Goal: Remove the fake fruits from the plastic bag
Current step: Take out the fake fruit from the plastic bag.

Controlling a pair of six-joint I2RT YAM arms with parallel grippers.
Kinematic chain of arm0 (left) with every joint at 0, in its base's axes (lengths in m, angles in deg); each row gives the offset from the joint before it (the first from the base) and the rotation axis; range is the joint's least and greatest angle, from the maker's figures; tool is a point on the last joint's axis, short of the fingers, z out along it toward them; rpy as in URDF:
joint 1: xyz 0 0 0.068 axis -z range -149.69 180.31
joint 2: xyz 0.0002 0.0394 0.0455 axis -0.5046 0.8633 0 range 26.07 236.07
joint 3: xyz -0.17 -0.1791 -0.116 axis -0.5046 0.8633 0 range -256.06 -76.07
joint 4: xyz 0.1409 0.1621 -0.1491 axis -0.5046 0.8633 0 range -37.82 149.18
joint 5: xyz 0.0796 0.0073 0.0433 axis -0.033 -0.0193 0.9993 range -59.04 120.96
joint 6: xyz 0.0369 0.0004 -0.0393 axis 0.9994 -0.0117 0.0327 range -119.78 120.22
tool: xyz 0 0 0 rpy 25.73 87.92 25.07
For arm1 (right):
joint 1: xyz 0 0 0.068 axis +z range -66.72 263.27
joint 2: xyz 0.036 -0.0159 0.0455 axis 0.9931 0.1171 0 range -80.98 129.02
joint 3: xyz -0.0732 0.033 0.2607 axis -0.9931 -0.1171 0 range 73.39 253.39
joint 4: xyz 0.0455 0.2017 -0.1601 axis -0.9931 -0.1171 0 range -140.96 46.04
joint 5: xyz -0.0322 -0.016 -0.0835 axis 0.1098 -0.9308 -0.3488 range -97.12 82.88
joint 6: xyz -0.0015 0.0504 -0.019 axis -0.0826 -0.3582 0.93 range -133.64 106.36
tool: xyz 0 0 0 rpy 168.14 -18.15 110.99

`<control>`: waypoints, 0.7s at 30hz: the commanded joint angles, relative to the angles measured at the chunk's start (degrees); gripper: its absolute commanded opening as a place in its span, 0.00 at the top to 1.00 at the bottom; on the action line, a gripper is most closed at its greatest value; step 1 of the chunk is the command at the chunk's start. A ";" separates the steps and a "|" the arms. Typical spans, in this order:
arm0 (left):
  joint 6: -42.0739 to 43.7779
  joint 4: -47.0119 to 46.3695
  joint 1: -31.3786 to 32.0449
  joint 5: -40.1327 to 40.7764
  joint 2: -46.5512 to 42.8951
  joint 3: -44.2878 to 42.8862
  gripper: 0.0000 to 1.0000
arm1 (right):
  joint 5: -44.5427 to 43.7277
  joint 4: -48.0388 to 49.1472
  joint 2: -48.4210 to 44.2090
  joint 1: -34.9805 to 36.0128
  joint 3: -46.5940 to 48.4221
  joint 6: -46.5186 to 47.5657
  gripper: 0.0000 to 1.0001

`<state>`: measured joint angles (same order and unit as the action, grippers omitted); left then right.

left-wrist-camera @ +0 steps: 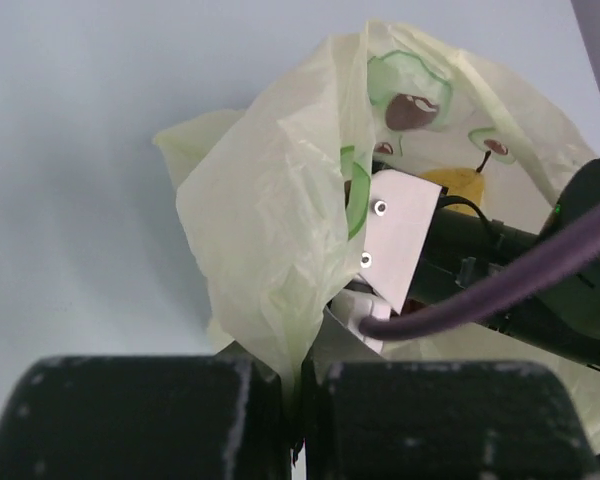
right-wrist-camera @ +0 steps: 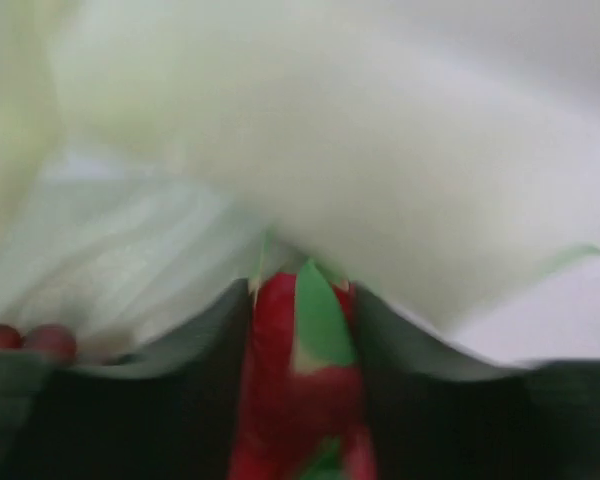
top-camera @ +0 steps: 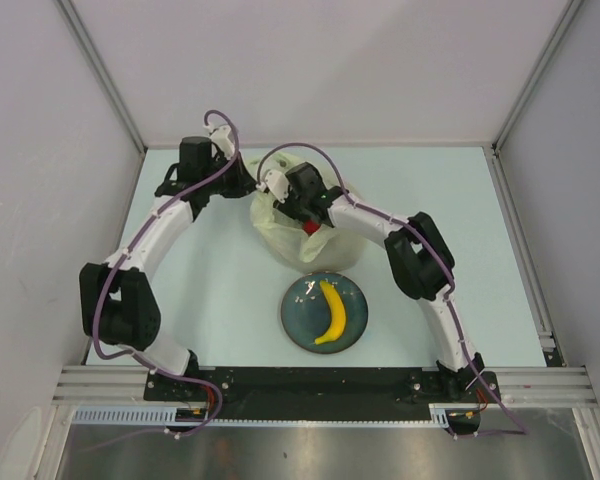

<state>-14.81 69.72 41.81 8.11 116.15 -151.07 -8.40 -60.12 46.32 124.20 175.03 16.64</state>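
Dragon fruit (right-wrist-camera: 280, 330) apparently pinched between right gripper (right-wrist-camera: 300, 440) jaws, view blurred; left gripper (left-wrist-camera: 298, 410) clamps plastic bag (left-wrist-camera: 270, 200). Risk: film snags fruit, pulling it loose.

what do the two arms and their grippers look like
Both arms are white tubes joined by bulky black housings. A purple cable loops along the right arm, another along the left arm. The left gripper has blocky matte black fingers; the right gripper is black too.

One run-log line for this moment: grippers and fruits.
left gripper: shut on plastic bag edge | right gripper: shut on dragon fruit | banana: on plate
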 commanded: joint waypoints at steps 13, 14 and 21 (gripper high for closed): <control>-4.31 -3.56 -0.26 -4.21 -2.55 -1.20 1.00 | 10.67 -2.74 -19.09 -2.16 -7.49 1.89 1.00; -4.48 -3.74 -0.26 -4.39 -1.85 -1.46 1.00 | 12.16 -1.17 -23.29 -2.69 -8.91 0.75 1.00; -7.38 -5.23 -0.26 -6.50 -0.17 -1.90 1.00 | 20.00 7.80 -32.47 -3.31 -14.02 -6.63 1.00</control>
<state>-19.33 67.16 41.75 4.18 115.24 -150.98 5.63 -62.35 19.29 121.10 161.24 15.68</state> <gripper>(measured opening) 0.009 0.264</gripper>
